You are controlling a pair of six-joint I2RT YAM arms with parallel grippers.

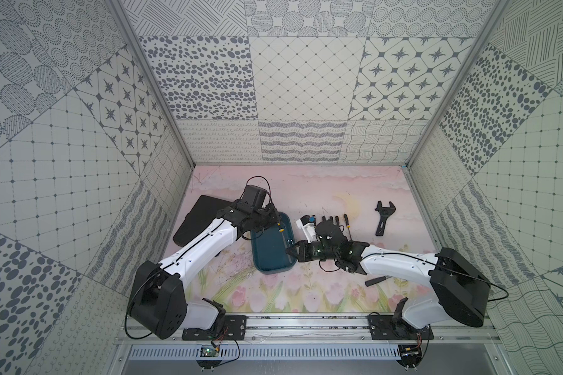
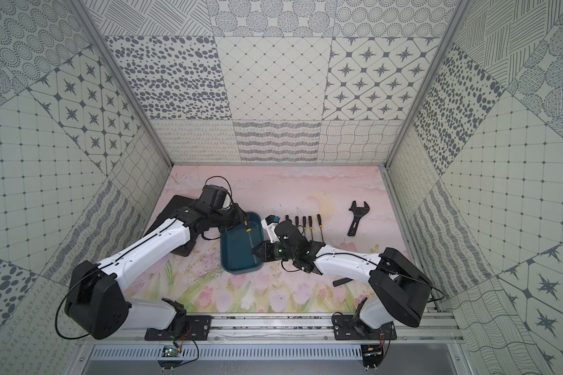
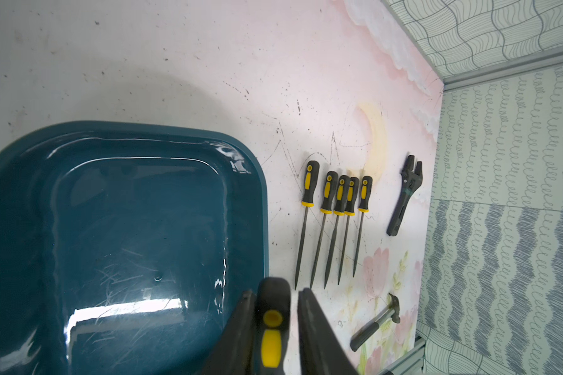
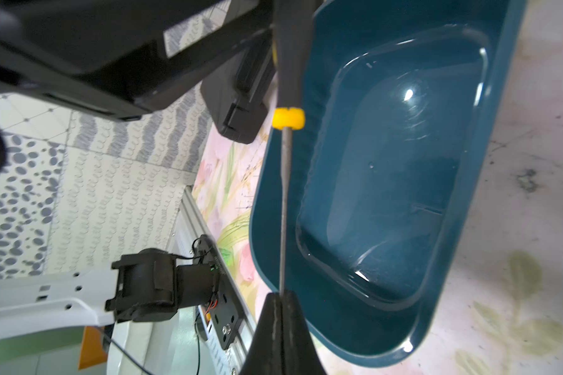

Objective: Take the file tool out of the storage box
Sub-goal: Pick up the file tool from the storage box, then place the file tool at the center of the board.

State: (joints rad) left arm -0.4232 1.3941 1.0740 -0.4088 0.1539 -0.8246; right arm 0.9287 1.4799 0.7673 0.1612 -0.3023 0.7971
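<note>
Handover step, judging by the grips. File tool [image 4: 288, 118] is up off the storage box [image 1: 268, 250] floor and hangs over the box's long rim on the side facing the row of five files [image 3: 335, 207].

Left gripper [image 3: 277, 293] is at the black-yellow handle. Its jaws are spread a little, with a gap showing between the handle and one jaw, so it reads as letting go, not clamping. Right gripper [image 4: 278, 295] has its jaws pressed together, pinching the thin metal tip of the file. The box looks empty otherwise.

Next move, as I judge it: left backs off the handle, then right carries the file sideways over the rim and lays it on the surface [image 1: 306, 194]. A tip-only pinch means the heavy handle end may sag or swing.

Edges: the raised rim is right under the shaft, so the file needs to stay above it. The file row lies just beside the box and the right forearm hangs over it in both top views. Wrench [image 1: 383, 220] is farther out, hammer [image 3: 376, 324] is near the right arm, and the black case [image 1: 199, 220] is under the left arm. There is bare room behind the box and between the box and the front rail.
</note>
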